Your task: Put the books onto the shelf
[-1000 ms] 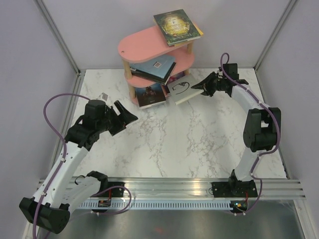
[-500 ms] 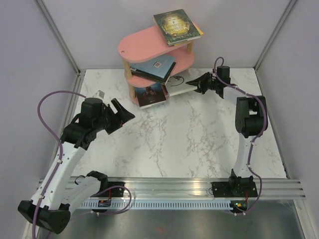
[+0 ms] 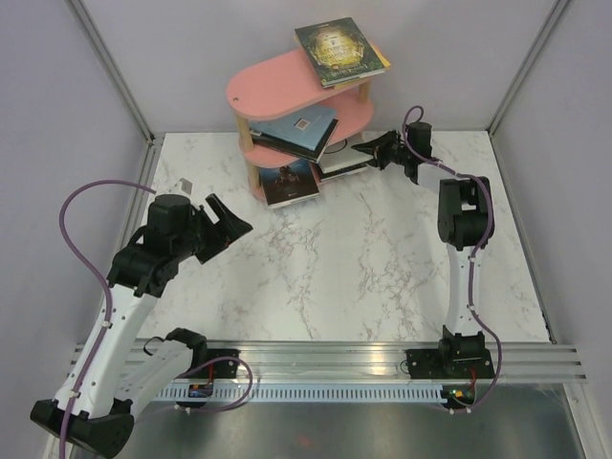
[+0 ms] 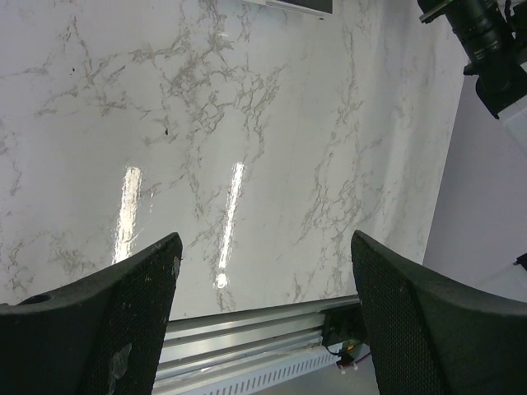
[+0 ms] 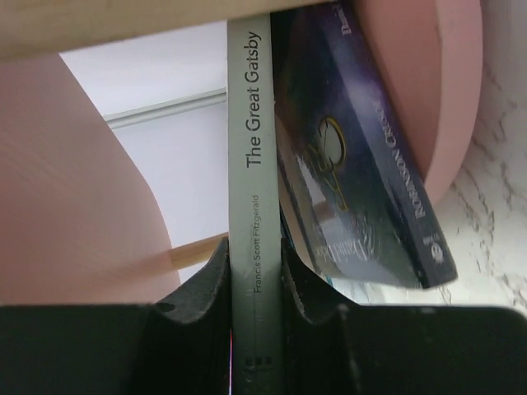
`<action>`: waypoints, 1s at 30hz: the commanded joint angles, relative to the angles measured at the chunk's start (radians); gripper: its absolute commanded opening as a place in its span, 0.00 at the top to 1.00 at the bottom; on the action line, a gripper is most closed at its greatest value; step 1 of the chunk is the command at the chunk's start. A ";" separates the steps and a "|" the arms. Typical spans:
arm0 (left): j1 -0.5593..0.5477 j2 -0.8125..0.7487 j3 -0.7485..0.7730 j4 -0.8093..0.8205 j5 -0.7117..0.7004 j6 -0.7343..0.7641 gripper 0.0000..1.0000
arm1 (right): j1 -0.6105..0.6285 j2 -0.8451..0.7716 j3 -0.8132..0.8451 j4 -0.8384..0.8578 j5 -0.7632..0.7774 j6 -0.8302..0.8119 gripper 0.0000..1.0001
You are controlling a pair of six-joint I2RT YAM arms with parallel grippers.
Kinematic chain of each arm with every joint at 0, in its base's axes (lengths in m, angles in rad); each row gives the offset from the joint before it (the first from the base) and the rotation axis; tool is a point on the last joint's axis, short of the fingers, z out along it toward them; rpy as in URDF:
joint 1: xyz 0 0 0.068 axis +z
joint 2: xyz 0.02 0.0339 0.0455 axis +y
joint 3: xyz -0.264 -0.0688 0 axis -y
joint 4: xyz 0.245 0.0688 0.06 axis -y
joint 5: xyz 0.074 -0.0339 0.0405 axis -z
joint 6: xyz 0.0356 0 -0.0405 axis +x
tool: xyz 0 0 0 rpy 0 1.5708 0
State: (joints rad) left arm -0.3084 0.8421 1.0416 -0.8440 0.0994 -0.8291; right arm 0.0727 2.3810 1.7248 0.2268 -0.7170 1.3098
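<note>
The shelf (image 3: pixel 287 86) stands at the far edge of the marble table (image 3: pixel 363 258). It has pink oval boards on pale wooden posts.

The right claw (image 3: pixel 375 151) reaches in at the shelf's right end, level with the lowest gap. It is closed narrowly on a pale grey book (image 3: pixel 339 164). In the right wrist view its two black fingers (image 5: pixel 206 288) press on either side of the spine of this grey book (image 5: pixel 255 206), which reads "The Great Gatsby". The book juts straight out from the fingertips, and its far part sits between two of the shelf's pink boards (image 5: pixel 82 206). Its near end is in the claw, outside the shelf. A dark blue book (image 5: pixel 354 189) lies close against one face of the grey one, deeper in the same gap.

Other books sit on the shelf:
- A green-gold book (image 3: pixel 339 53) lies flat on the right end of the top board and overhangs it.
- A blue book (image 3: pixel 301 126) tops a small stack on the middle board.
- A dark fantasy-cover book (image 3: pixel 290 182) is at the front of the shelf's lowest level.

The left claw (image 3: pixel 229 220) hangs over bare table, well in front of the shelf and to its left. Its fingers (image 4: pixel 123 321) are spread wide and hold nothing.
</note>
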 commanded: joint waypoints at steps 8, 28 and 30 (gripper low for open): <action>0.008 -0.011 -0.020 -0.013 -0.030 -0.057 0.16 | -0.051 -0.066 0.033 -0.266 0.142 -0.220 0.02; 0.008 0.072 -0.023 0.065 -0.004 -0.024 0.16 | -0.077 -0.425 -0.287 -0.198 -0.004 -0.285 0.97; 0.008 0.084 -0.025 0.072 0.009 -0.021 0.16 | -0.035 -0.431 -0.292 -0.140 -0.027 -0.230 1.00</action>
State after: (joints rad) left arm -0.3084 0.9123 1.0122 -0.8200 0.0895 -0.8631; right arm -0.0113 2.0117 1.4418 -0.1120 -0.6655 0.9741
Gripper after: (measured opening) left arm 0.840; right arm 0.016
